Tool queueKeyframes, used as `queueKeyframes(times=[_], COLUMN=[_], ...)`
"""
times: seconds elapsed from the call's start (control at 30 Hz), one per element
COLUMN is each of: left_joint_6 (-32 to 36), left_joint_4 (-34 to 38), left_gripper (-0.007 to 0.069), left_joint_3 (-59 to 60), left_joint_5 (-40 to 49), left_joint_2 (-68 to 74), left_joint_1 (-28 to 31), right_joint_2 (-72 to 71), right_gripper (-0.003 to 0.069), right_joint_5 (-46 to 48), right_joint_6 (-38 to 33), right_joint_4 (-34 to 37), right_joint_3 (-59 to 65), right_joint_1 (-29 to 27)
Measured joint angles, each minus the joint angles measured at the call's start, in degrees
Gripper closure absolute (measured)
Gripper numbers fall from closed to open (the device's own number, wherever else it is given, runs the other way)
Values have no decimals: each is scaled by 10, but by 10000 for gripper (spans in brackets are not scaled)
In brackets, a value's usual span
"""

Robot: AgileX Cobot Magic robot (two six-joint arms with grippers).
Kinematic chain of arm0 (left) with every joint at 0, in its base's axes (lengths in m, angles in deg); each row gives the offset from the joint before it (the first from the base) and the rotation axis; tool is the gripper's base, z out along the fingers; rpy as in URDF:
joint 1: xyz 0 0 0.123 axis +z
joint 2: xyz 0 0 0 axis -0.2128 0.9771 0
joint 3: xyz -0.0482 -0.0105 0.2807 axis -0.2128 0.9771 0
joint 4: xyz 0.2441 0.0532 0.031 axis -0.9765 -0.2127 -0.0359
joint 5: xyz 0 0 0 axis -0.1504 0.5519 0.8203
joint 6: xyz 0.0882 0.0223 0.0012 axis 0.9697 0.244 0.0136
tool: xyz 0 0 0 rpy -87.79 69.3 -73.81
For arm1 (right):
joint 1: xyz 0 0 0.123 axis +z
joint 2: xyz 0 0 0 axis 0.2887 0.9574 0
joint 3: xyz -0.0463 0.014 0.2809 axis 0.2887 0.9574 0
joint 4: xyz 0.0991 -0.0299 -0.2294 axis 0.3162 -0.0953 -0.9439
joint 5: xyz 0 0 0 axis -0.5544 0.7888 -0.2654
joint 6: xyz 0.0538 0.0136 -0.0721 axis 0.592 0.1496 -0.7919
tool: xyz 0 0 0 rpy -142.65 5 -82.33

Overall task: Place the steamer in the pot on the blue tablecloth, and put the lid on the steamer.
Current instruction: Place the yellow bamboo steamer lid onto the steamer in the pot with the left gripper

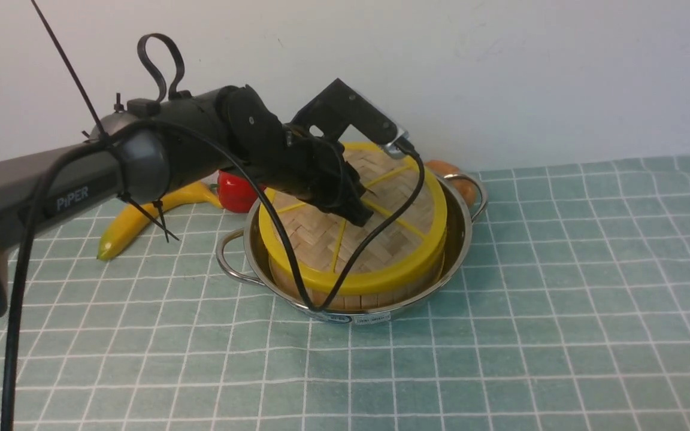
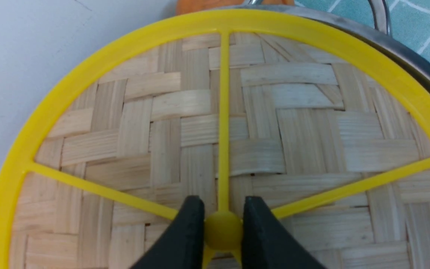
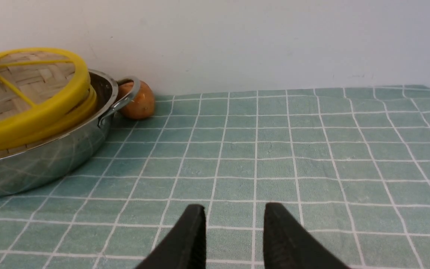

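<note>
A shiny shallow steel pot (image 1: 459,239) is set on the pale blue-green gridded tablecloth (image 1: 560,311). Within it, the round bamboo steamer (image 1: 345,296) is capped by the flat woven yellow-spoked lid (image 1: 315,233), slightly tilted. The left gripper (image 2: 223,209) is clamped on the lid's centre knob. The right gripper (image 3: 233,215) is parted, empty, beside the pot.

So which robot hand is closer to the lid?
Left. The left hand pinches the lid by its centre knob; the right hand hangs open over the blue tablecloth, away from it.
</note>
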Motion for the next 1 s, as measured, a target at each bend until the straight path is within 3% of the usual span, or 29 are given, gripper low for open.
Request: queueKeyframes(times=[0.73, 1.0], left_joint_6=[27, 89], left_joint_4=[11, 78], left_gripper=[505, 505], left_joint_3=[0, 0], left_joint_5=[6, -1], left_joint_2=[-7, -7], left_joint_1=[17, 17], right_joint_2=[0, 0], right_gripper=[419, 419], right_joint_5=[0, 0], right_joint_6=[0, 0], right_joint_4=[0, 0], right_joint_3=[0, 0], right_joint_1=[0, 0])
